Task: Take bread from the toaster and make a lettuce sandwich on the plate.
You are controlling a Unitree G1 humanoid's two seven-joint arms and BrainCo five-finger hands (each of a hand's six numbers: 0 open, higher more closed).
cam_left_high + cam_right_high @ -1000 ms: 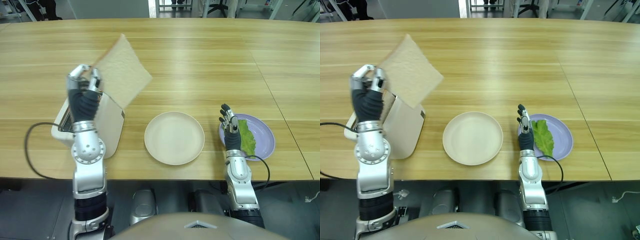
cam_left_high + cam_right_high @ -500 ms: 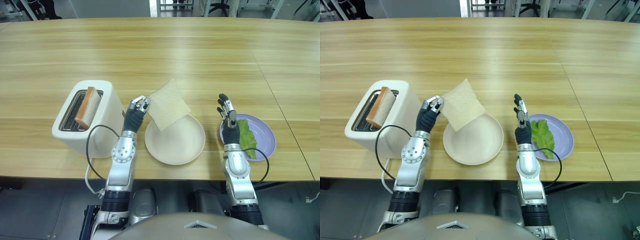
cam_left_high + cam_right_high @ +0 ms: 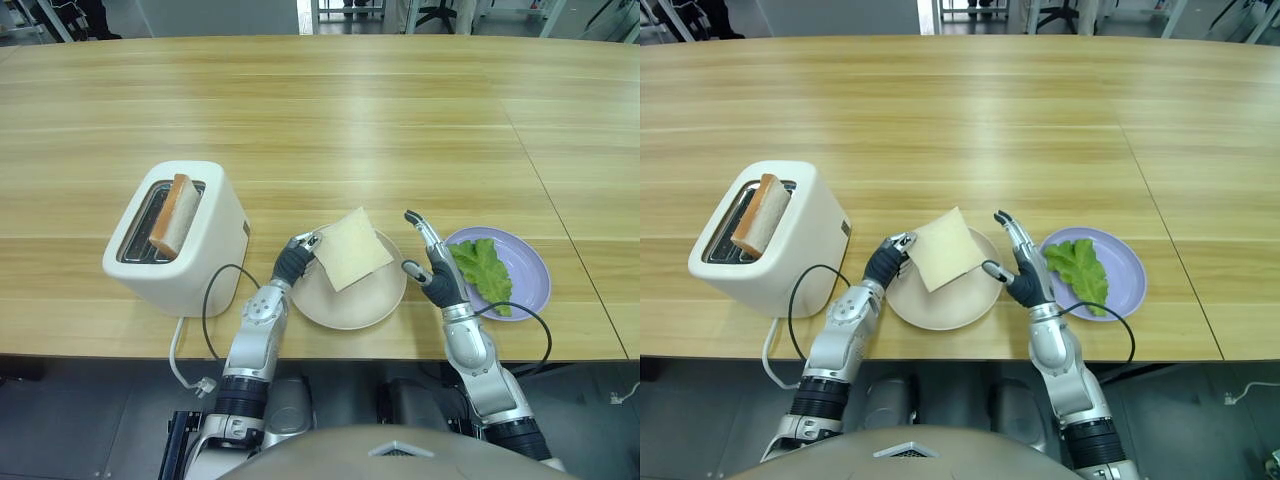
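Observation:
My left hand (image 3: 297,260) is shut on the left corner of a pale bread slice (image 3: 351,249), holding it low over the cream plate (image 3: 353,308) at the table's front middle. Whether the slice touches the plate I cannot tell. A white toaster (image 3: 185,262) stands to the left with a second slice (image 3: 171,214) sticking out of one slot. My right hand (image 3: 430,263) is open, fingers spread, between the cream plate and a purple plate (image 3: 529,262) that carries a green lettuce leaf (image 3: 484,270).
The toaster's white cord (image 3: 208,310) loops over the table's front edge beside my left forearm. Wide bare wooden tabletop (image 3: 350,120) stretches behind the plates.
My left hand has carried the bread from high above the toaster down and right to the cream plate. My right hand has tilted left, off the purple plate, towards the cream plate.

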